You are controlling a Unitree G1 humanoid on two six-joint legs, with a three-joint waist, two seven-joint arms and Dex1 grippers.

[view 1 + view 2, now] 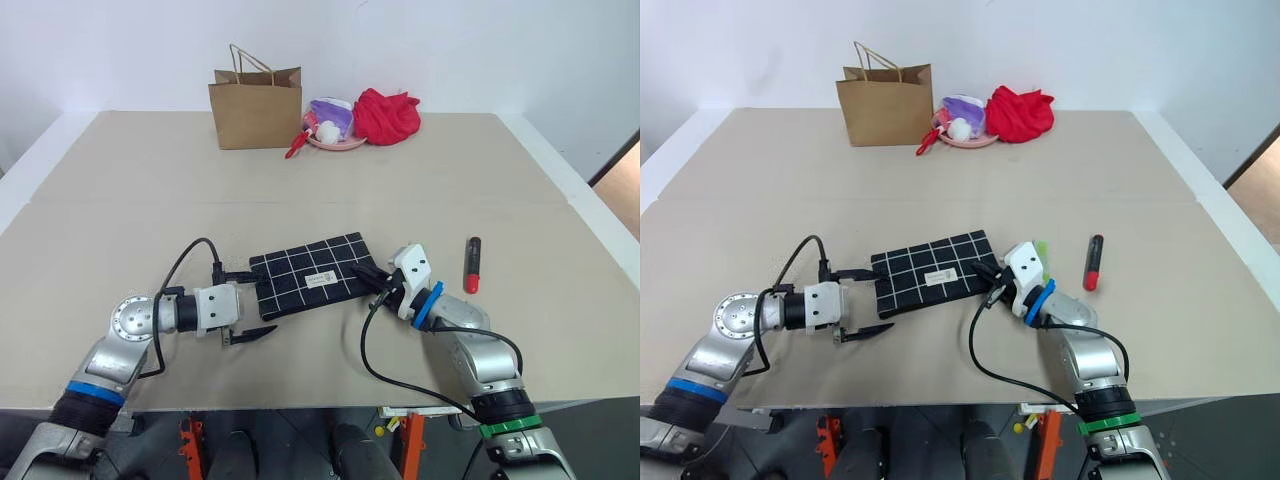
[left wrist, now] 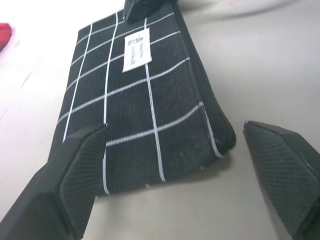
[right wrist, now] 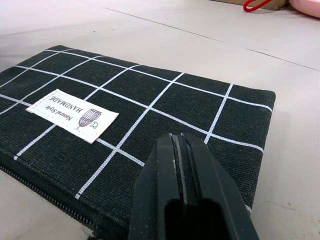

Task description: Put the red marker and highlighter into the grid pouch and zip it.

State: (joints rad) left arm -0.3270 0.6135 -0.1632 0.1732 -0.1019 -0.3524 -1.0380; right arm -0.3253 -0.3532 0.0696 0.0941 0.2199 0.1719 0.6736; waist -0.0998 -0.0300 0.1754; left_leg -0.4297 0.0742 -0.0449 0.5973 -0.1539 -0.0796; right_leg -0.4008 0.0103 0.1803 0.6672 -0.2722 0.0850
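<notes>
left wrist view: left end effector (image 2: 175,165) wide, straddling grid pouch (image 2: 145,100) end; right end effector (image 3: 185,195) closed, empty, at the other end. unzipping likely next; red marker (image 1: 472,264) waits right.

1. This looks like a robot test room or lab: a wide work table (image 1: 120,200) covered in plain beige board, set against bare white walls.
2. The table covering is made of sheets butted together, with a seam running across the middle.
3. The things on it look like laid-out props: a brown paper bag (image 1: 256,108), a pink bowl (image 1: 335,140) with small toys, and a red cloth (image 1: 386,115) at the far edge.
4. Orange metal frame parts (image 1: 412,445) show below the table's near edge.
</notes>
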